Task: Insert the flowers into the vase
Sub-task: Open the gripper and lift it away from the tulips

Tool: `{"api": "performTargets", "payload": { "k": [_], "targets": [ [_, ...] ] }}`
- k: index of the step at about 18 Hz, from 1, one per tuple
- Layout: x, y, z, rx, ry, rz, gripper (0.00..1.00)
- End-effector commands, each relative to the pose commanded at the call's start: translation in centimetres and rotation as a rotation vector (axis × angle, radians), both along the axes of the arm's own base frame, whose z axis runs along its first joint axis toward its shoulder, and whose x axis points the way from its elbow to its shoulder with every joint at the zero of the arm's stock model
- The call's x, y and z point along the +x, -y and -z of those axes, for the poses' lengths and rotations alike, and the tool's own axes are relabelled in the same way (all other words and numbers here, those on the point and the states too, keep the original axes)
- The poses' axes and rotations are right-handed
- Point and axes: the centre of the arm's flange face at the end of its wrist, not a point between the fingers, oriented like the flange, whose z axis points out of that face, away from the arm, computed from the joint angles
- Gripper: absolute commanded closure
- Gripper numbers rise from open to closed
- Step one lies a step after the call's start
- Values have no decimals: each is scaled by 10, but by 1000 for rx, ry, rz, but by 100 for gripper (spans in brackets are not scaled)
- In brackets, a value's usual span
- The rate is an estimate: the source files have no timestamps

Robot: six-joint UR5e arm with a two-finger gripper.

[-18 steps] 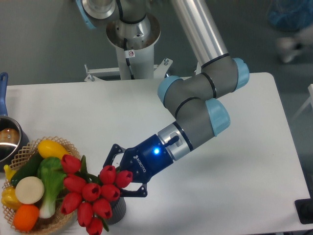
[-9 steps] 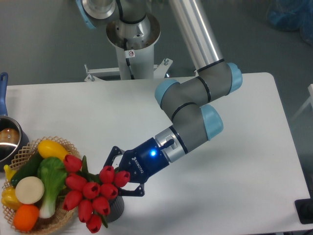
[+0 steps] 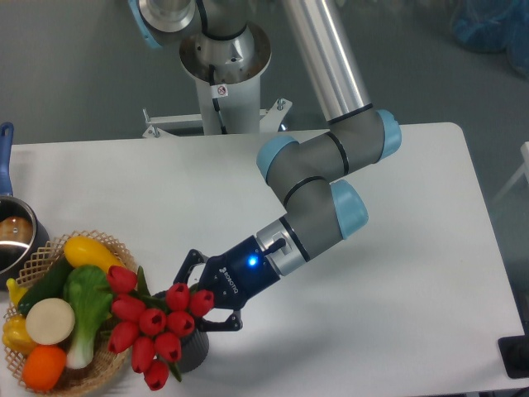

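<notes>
- Bunch of glossy red artificial tulips with green stems and leaves point(image 3: 153, 322): sits at the front-left of the white table point(image 3: 397, 248), just right of the woven wicker basket point(image 3: 41, 248).
- Long axis of the bunch: cannot be read exactly, since the heads hide most of the stems. The heads fan out toward the front-left, toward the camera and the basket; the stem end runs back under the claw.
- Look of the flowers: roughly ten plump, shiny red heads packed tight, the lowest nearly at the frame's bottom edge. A dark green leaf shows at the upper left of the cluster, another sliver at the lower right.
- Short dark grey ribbed cylinder vase point(image 3: 194, 351): stands directly under the bunch, only part of its wall showing below the heads. Mouth is covered by blooms; how deep the stems sit cannot be told.
- Dark blue two-finger claw point(image 3: 198, 291): reaches in from the right, low over the vase, blue light lit on its body. Fingers sit either side of the bunch behind the heads; cannot tell whether they are clenched on the stems or slack.
- Basket holds toy produce: yellow, green, white and orange pieces.
- Steel pot with a blue handle point(image 3: 10, 236): at the left edge, behind the basket.
</notes>
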Motion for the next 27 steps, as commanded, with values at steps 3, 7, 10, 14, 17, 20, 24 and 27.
{"api": "performTargets", "payload": {
  "k": [3, 7, 10, 14, 17, 20, 24, 27],
  "targets": [
    [7, 9, 1, -13, 9, -5, 0],
    [-2, 28, -8, -27, -13, -38, 0],
    [-17, 49, -12, -27, -12, -81, 0],
    [-34, 78, -15, -29, -9, -133, 0],
    [-52, 100, -29, -28, -33, -181, 0],
    [-78, 128, -51, -95, -145, -256, 0],
    [-111, 169, -67, -269, -360, -352, 0],
    [-133, 202, -66, -398, -547, -366, 0]
  ]
}}
